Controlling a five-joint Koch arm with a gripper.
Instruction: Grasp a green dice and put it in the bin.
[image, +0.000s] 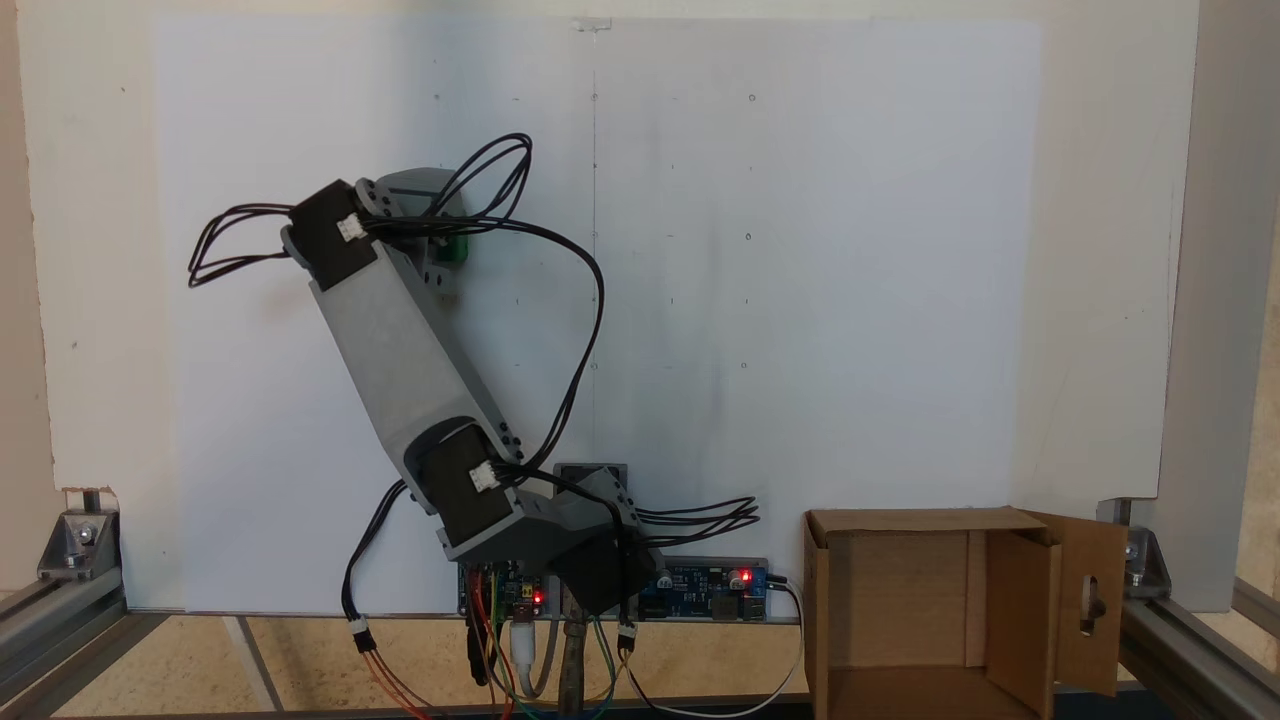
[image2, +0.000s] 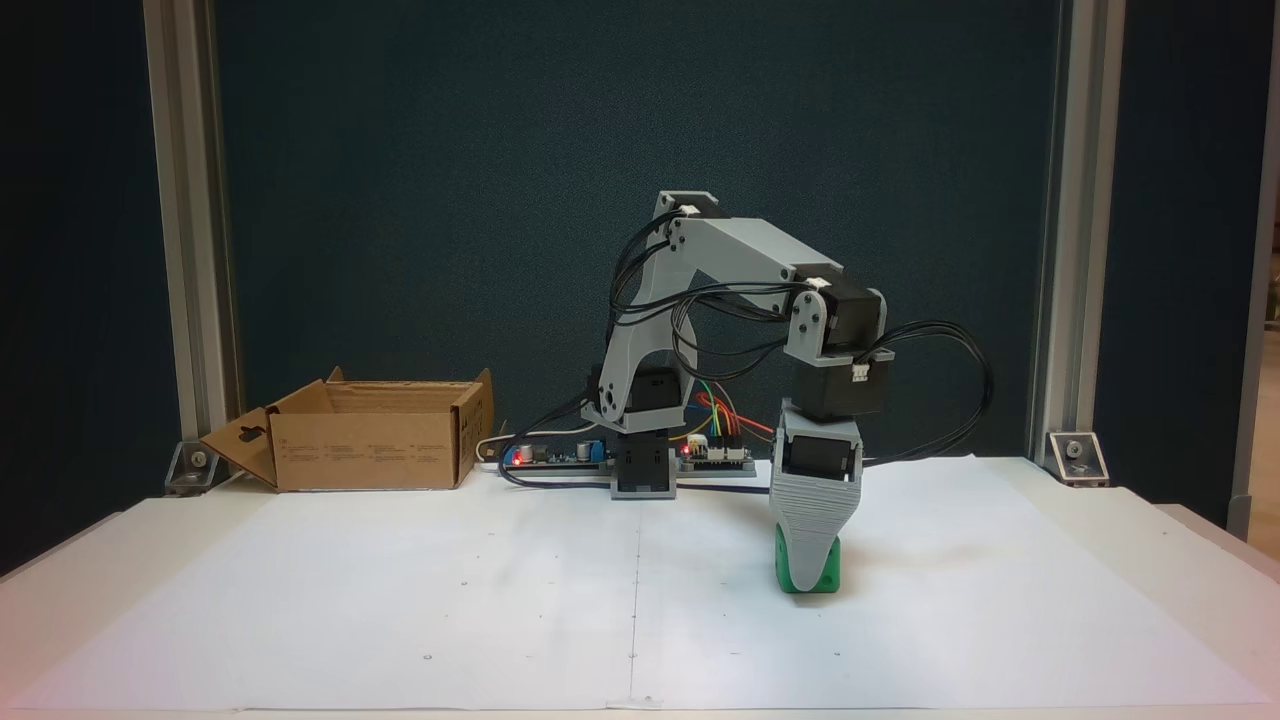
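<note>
The green dice (image2: 812, 572) sat on the tabletop (image2: 400, 600) under the lowered gripper (image2: 808, 570), whose closure I cannot tell; the grasp seemed underway, with lifting toward the bin (image2: 365, 450) next.

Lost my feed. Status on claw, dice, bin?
Claw down at the green dice, jaw state unreadable. Dice on the white sheet, not lifted. Bin far across, open; nothing between.
</note>
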